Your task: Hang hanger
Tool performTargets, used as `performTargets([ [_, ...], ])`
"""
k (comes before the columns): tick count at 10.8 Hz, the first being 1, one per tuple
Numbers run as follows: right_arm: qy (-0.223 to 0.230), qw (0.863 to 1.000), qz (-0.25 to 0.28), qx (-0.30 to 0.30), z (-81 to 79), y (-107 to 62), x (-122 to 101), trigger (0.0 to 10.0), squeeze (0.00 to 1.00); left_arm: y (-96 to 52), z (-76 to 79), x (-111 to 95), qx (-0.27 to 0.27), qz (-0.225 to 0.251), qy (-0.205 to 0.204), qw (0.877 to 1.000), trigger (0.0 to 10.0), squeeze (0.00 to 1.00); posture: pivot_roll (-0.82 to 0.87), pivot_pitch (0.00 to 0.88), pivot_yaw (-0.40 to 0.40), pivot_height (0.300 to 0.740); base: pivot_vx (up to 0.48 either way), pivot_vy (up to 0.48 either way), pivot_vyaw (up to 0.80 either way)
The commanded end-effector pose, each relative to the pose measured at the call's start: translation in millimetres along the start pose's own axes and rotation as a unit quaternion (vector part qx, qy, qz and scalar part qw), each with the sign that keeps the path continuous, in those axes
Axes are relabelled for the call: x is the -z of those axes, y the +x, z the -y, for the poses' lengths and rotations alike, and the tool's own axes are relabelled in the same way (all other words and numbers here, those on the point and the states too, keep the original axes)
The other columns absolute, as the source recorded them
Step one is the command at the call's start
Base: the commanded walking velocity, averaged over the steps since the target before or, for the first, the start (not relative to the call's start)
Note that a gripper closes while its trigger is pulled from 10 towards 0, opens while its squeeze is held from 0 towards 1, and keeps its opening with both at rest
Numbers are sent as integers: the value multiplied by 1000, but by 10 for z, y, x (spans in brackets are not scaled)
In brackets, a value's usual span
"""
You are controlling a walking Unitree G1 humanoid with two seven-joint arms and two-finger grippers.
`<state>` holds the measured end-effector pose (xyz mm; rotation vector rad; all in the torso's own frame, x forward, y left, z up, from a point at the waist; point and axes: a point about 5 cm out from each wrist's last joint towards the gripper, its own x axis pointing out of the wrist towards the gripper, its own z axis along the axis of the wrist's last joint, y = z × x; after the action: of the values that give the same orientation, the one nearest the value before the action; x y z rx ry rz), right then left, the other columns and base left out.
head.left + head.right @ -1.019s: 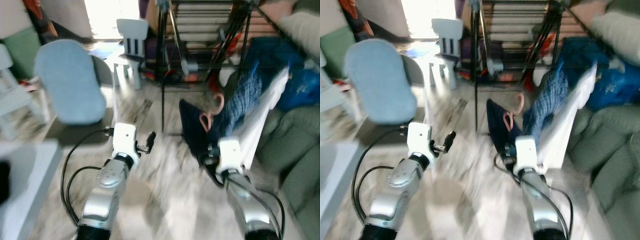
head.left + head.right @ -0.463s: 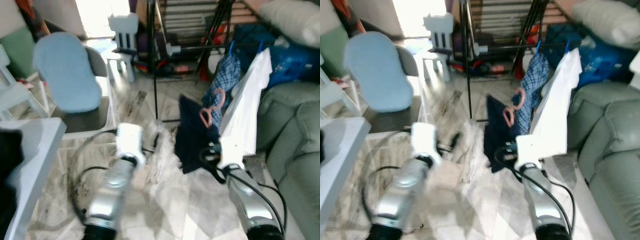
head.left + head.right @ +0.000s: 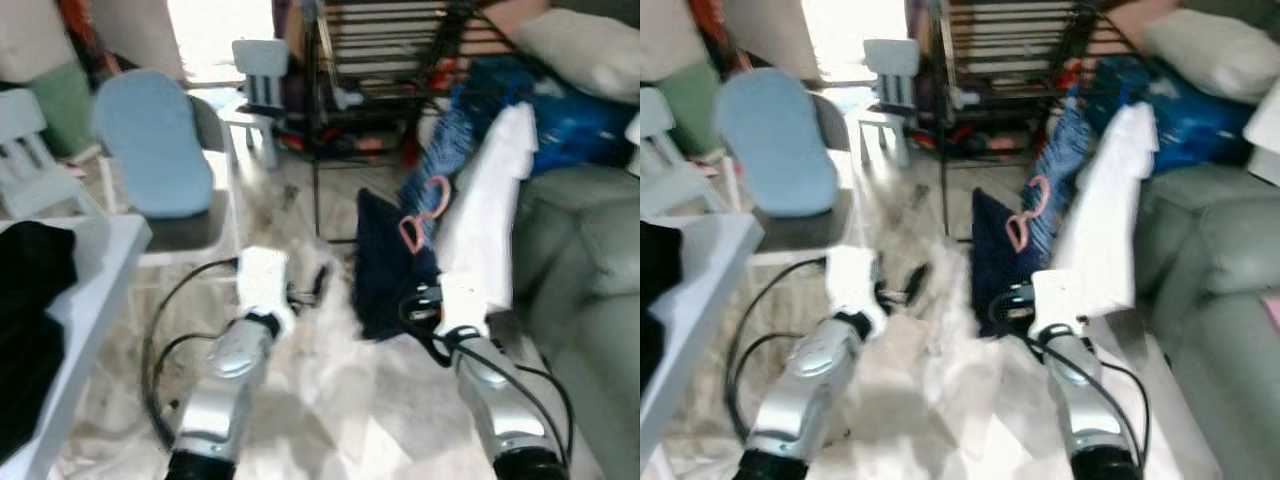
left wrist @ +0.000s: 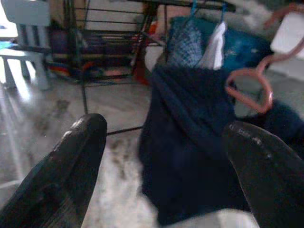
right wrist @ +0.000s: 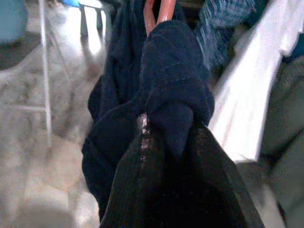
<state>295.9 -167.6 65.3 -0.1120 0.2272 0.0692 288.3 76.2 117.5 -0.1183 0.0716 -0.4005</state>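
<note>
We log: right gripper point(image 5: 166, 142) clamped on dark navy garment point(image 3: 385, 265), held low in front of black drying rack point(image 3: 390, 60). Pink hanger point(image 3: 424, 212) pokes out above garment. Left gripper point(image 4: 166, 156) fingers spread apart, holding nothing, facing garment. Checked shirt point(image 3: 450, 140) and white cloth point(image 3: 485, 200) hang behind.

Two silver arms point(image 3: 225, 385) end in white wrist blocks point(image 3: 262, 272), trailing black cables point(image 3: 150, 345) (fingers black, rounded).

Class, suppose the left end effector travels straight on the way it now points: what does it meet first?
Probably the dark navy garment on the pink hanger, dead ahead between its open fingers; depth is uncertain.
</note>
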Motion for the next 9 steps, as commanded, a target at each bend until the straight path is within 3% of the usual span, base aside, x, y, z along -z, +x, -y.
performTargets([
  [1,-1,999,33,-11,-46,38,-163,10000,0,-12,-35,-27,-3,4,-1,1000,10000,0,-101,0,-10,740,0,0,0],
  [3,-2,999,32,-14,-54,48,-166,10000,0,-9,-30,-26,1,7,-2,1000,10000,0,-102,0,-13,740,0,-139,528],
  [9,-4,999,28,-21,-70,55,-160,10000,0,-7,-3,-20,13,8,-12,1000,10000,0,-104,0,-15,740,0,-352,539],
])
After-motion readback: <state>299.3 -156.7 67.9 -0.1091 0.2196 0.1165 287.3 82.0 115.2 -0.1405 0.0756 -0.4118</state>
